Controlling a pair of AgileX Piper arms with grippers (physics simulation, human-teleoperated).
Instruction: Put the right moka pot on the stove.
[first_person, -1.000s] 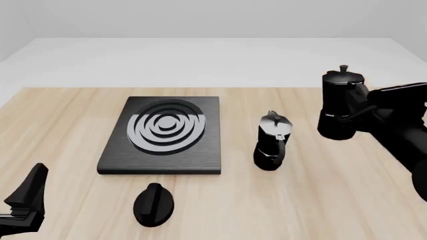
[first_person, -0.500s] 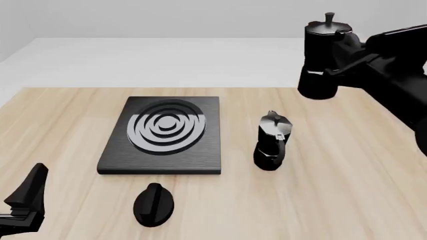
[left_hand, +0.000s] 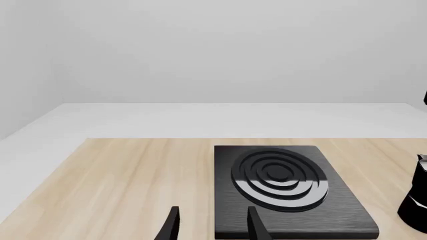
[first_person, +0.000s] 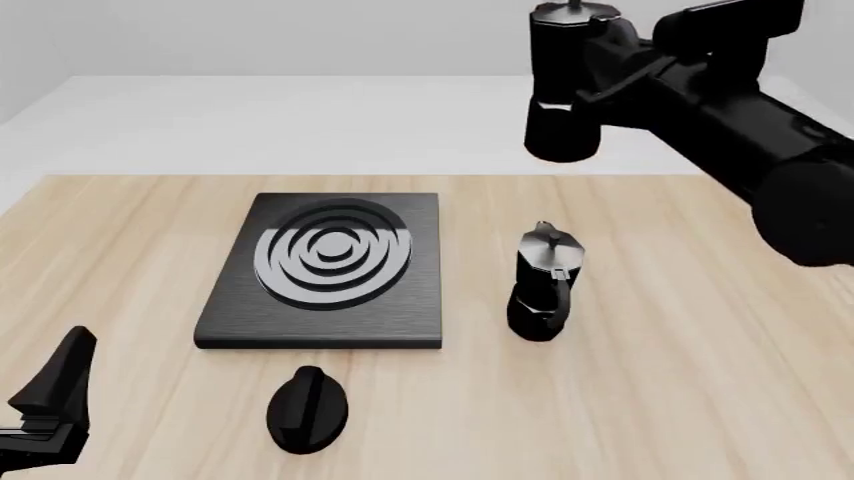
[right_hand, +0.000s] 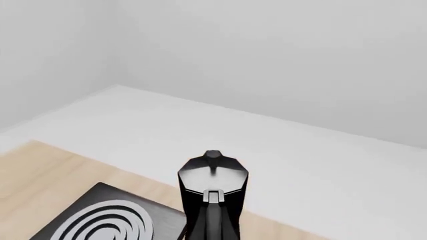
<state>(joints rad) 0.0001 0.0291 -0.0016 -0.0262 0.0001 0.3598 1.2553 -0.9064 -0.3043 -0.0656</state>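
Observation:
The right moka pot, black with a grey lid, hangs high in the air behind and to the right of the stove, upright. My right gripper is shut on its handle. In the right wrist view the pot fills the lower middle, with a corner of the stove to its left. The stove is a flat black slab with silver rings; it also shows in the left wrist view. My left gripper rests open and empty at the near left, its fingertips apart.
The other black moka pot stands on the wooden table to the right of the stove; it shows at the edge of the left wrist view. A small black oval knob lies in front of the stove.
My right gripper has lifted the right moka pot off the table and carried it up and to the left, toward the stove. The left arm and the other pot have not moved.

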